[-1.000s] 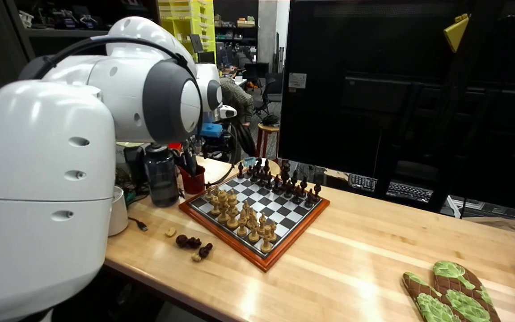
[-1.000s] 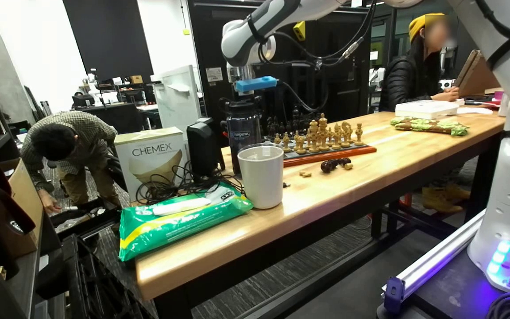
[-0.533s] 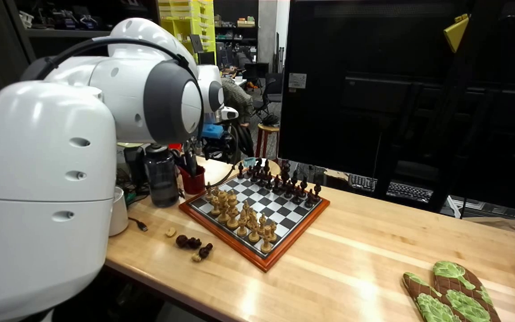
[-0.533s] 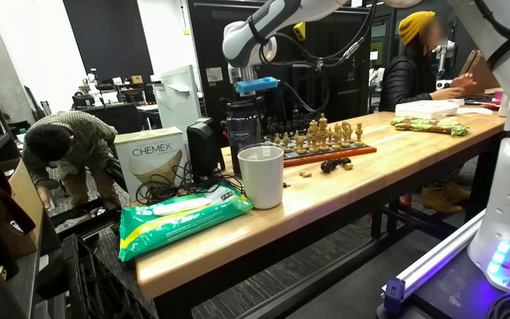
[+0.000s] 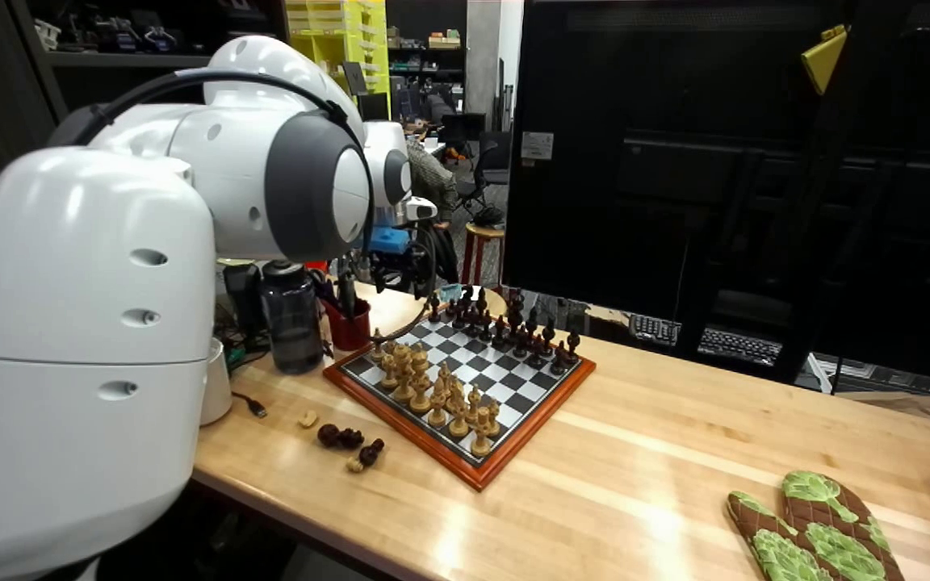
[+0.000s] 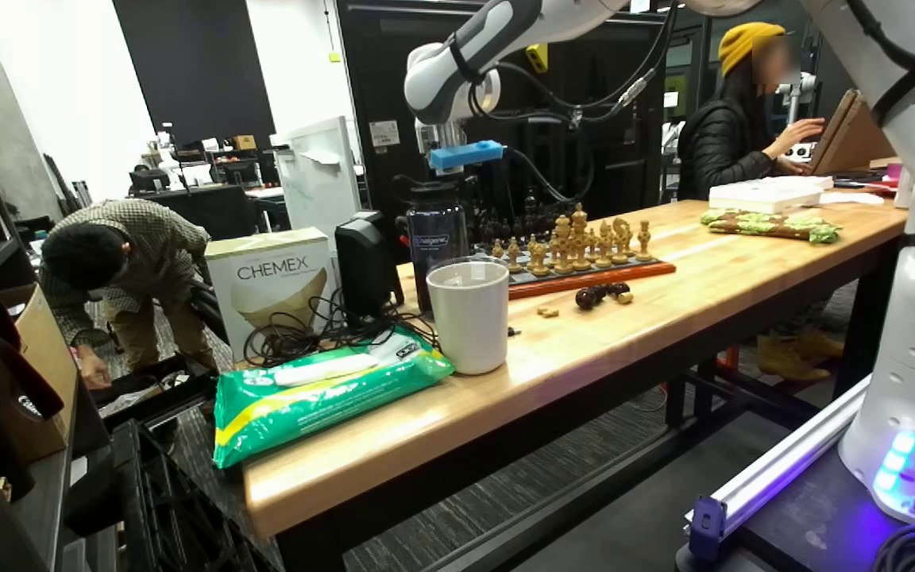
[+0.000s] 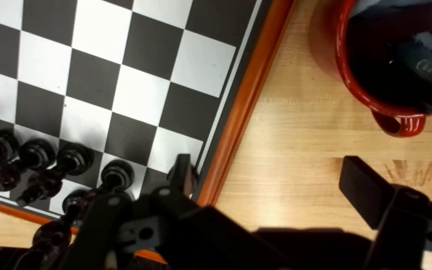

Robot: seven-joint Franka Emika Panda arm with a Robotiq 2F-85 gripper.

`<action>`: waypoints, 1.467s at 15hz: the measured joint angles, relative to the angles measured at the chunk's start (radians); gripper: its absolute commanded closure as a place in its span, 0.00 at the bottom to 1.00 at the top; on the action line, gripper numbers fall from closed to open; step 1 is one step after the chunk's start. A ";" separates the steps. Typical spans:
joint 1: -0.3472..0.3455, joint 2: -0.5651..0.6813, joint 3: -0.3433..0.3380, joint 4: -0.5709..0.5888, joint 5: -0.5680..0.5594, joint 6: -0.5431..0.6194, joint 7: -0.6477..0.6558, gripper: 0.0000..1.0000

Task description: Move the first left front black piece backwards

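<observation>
- Blond wood makes up our counter [image 5: 675, 436], which carries all that this step concerns.
- Our white arm [image 5: 77, 323] leans over it; slow, small corrections would serve us best.
- Flat on the counter lies the chess board [image 5: 505, 387], with dark pieces [image 5: 516, 315] along its far side and pale pieces [image 5: 420, 391] on the near side, as seen in an exterior view.
- We see the claw [image 7: 270, 178] spread wide, nothing between its 2 fingers [image 7: 181, 172]. In the wrist view its gap lies past the board's frame, over the counter, so lining up looks to be the step in hand: we should slide sideways onto the board before lowering.
- Just beside the board stands a red mug [image 5: 349, 329]; we should mind the outer finger there.
- On the next square inward stands a neighbouring piece [image 7: 117, 175]. Spread this wide, the board-side finger could knock it, so we would narrow or turn the claw first, then go straight down.
- Our target piece [image 5: 434, 308], we judge, stands at the mug-side end of the front row. In the wrist view the board-side finger covers much of it; whether they touch, or what stands behind it, we cannot tell. We would grip it gently, centred, and lift before moving back.
</observation>
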State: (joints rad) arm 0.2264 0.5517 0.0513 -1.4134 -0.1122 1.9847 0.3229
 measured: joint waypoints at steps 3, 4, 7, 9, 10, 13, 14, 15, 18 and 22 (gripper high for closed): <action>-0.008 0.007 0.000 0.000 0.013 -0.007 -0.001 0.00; -0.011 0.010 0.000 0.001 0.018 -0.008 -0.001 0.00; -0.015 0.015 0.000 0.001 0.021 -0.010 -0.001 0.00; -0.015 0.016 0.000 0.003 0.021 -0.011 -0.001 0.00; -0.014 0.016 0.000 0.004 0.020 -0.011 -0.001 0.00; -0.014 0.016 0.000 0.015 0.019 -0.023 -0.001 0.00; -0.014 0.016 0.000 0.019 0.018 -0.027 -0.001 0.00; -0.014 0.016 0.000 0.023 0.017 -0.030 -0.002 0.00; -0.014 0.017 -0.003 0.033 0.012 -0.033 -0.002 0.00; -0.014 0.020 -0.013 0.051 0.007 -0.042 -0.003 0.00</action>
State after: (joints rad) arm 0.2121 0.5722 0.0386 -1.3626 -0.1056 1.9428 0.3200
